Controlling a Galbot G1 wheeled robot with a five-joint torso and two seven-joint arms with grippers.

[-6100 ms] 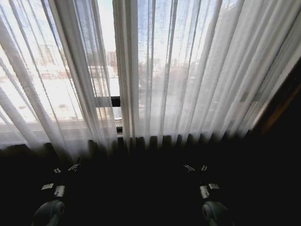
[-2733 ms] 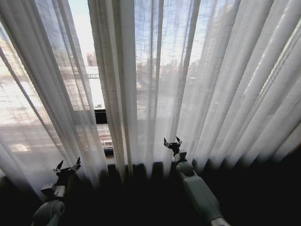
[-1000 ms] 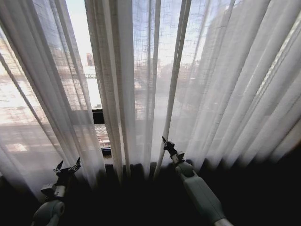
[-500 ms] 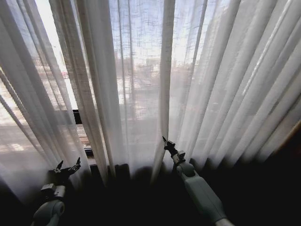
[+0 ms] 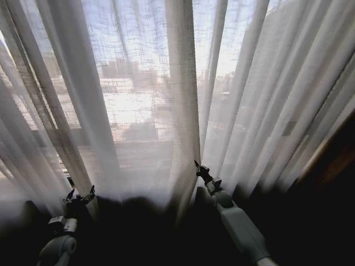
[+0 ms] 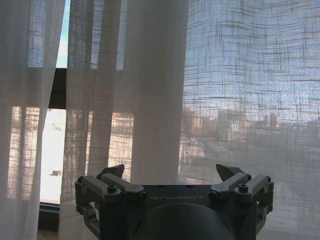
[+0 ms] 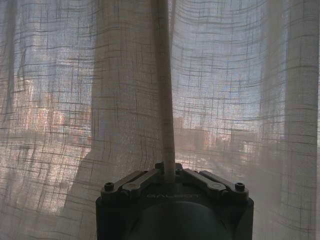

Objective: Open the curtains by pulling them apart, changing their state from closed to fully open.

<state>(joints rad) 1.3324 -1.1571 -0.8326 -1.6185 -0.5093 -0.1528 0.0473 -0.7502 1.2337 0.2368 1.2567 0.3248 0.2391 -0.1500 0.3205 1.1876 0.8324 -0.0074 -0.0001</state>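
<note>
Curtains barely parted. Right end effector is clamped on one pleat; sheer fabric hangs across the window on both sides of it. Left end effector, fingers apart, grips nothing. Nearly all opening remains.

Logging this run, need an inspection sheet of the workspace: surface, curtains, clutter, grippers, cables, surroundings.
Surface: nothing seen; the area below the curtain hems is dark.
Curtains: sheer white pleated panels hang across the window; one fold is bunched into a narrow strip that runs into the right gripper.
Clutter: nothing seen.
Right gripper: raised at the fabric, shut on the fold.
Left gripper: low on the left, open, short of the fabric, holding nothing.
Cables: nothing seen.
Surroundings: bright daylight and buildings through the fabric; dark window frame in a gap between panels; dark brown edge at far right.
</note>
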